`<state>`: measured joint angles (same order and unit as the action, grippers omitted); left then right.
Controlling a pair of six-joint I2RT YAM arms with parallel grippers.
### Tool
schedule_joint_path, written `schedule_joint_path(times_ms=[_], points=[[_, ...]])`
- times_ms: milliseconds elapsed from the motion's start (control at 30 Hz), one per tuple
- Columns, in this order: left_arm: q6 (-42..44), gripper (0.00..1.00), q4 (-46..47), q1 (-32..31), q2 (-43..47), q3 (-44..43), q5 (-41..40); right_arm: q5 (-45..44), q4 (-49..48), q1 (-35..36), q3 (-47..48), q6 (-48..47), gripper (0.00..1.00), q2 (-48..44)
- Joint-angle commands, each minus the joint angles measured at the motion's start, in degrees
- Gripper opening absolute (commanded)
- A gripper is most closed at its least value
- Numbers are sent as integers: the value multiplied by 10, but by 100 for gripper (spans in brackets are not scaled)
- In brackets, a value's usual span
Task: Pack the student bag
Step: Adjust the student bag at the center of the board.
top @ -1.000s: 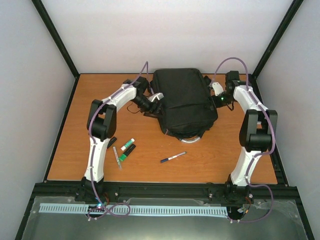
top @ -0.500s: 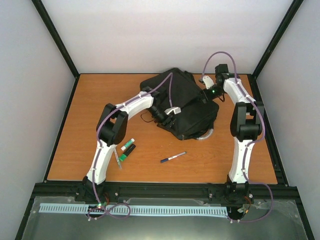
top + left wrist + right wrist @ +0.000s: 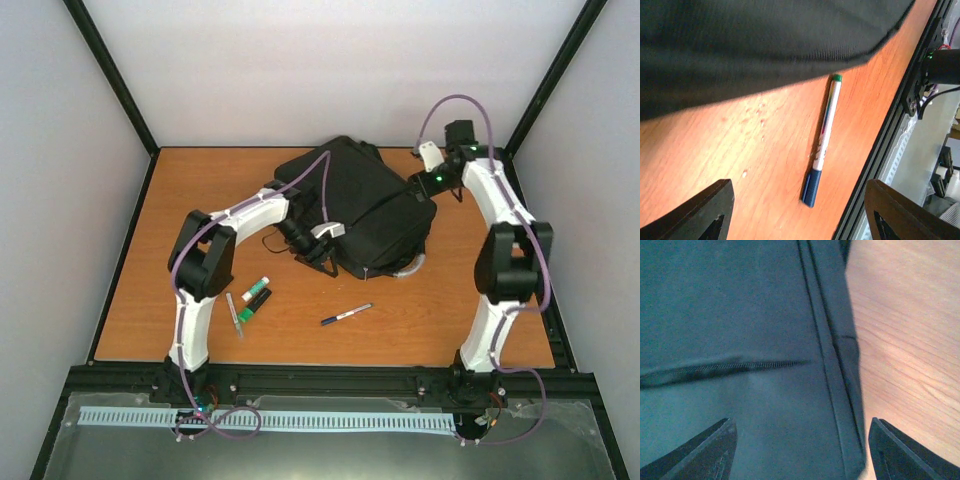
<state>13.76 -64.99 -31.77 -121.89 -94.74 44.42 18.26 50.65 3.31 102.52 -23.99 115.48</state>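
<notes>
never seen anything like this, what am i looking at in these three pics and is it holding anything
Two white robot arms are bolted at the near edge of the table, each ending in a two-finger gripper. The wide picture is from a fixed camera above them; the other two are from cameras on the wrists, whose dark wedges are the fingers. On the table lie a black backpack, a blue-capped pen and some markers. The left gripper and right gripper are open by the backpack, holding nothing.

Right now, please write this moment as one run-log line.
left gripper: open, empty, beside student bag | right gripper: open, empty, over student bag | pen: on table, unpacked
</notes>
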Motion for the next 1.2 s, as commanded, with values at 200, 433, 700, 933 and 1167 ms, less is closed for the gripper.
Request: schedule_joint_path(times_ms=[200,433,700,933,1167], points=[[67,78,95,12,168,98,-113,35,-38,-9,-211,10,72,-253],[37,77,250,13,258,107,-300,90,-57,34,-407,-114,63,-409],[-110,100,304,7,136,-25,-438,54,-110,122,-517,-117,54,-430],[-104,87,315,-7,116,-1,-320,57,-179,84,-481,-60,51,-347],[-8,76,340,-20,164,94,-355,38,-218,63,-446,-5,50,-298]])
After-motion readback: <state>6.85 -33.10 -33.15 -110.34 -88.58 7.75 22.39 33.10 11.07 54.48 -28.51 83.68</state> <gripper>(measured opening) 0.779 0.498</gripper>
